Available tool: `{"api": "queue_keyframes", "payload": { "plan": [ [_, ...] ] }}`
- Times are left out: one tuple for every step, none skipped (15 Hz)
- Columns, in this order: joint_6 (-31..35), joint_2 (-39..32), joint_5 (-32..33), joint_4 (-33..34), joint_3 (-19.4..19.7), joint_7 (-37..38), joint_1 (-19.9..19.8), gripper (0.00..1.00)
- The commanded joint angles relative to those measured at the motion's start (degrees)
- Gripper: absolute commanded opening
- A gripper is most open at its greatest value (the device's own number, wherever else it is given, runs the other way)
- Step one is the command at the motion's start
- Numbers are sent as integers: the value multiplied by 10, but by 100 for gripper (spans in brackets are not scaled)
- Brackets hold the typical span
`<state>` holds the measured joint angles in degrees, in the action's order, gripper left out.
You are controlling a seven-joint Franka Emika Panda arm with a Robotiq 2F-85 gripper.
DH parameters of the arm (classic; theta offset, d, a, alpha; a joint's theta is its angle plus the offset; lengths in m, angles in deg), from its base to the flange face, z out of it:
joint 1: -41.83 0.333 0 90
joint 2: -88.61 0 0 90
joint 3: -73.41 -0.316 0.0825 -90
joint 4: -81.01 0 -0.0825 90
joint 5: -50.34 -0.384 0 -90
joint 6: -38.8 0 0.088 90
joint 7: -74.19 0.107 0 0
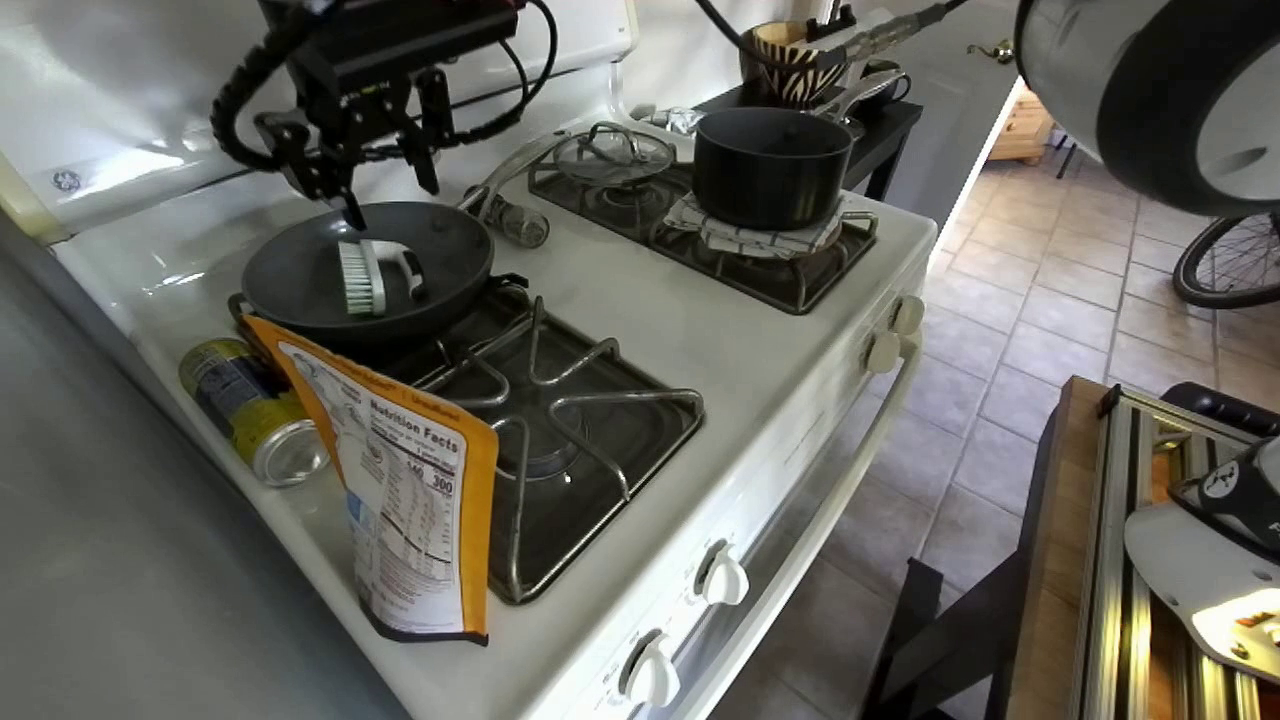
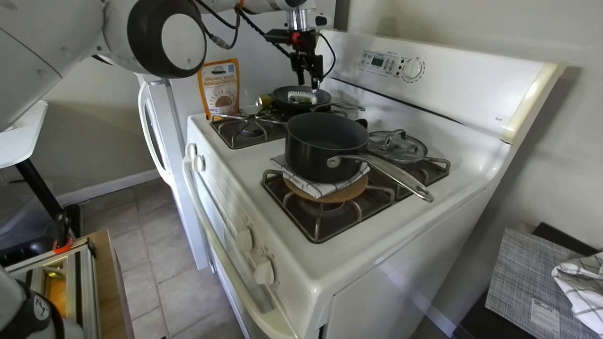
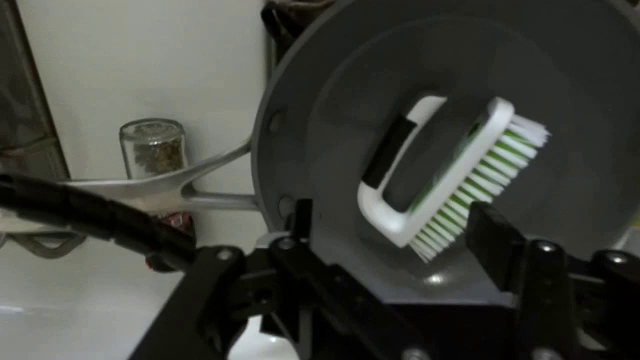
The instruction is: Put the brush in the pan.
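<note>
The brush (image 1: 365,278), white with a black grip and white-green bristles, lies on its side inside the dark frying pan (image 1: 290,275) on the back burner. It also shows in an exterior view (image 2: 302,98), in the pan (image 2: 279,97). In the wrist view the brush (image 3: 459,172) rests on the floor of the pan (image 3: 350,60). My gripper (image 1: 391,199) is open and empty above the pan. In the wrist view the jaws (image 3: 391,220) stand wide apart, with the brush below them. One fingertip overlaps the bristles in that view; no contact shows.
A dark saucepan (image 2: 325,146) stands on a folded cloth, its handle sticking out. A glass lid (image 1: 615,155) lies behind it. A yellow can (image 1: 250,410) lies and an upright orange-white bag (image 1: 420,490) stands near the pan. A spice jar (image 3: 154,147) lies by the pan's handle.
</note>
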<state>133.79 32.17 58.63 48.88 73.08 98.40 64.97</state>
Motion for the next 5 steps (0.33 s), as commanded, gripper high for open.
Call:
{"api": "queue_keyframes", "payload": {
  "plan": [
    [-1, 34, 1, 21, -8, -46, 5, 100],
    [20, 38, 2, 29, -12, -79, 7, 100],
    [25, 43, 4, 35, -14, -102, 13, 100],
    [13, 37, 0, 26, -7, -66, 7, 100],
    [-15, 9, -4, 97, -4, -86, 13, 100]
  ]
}}
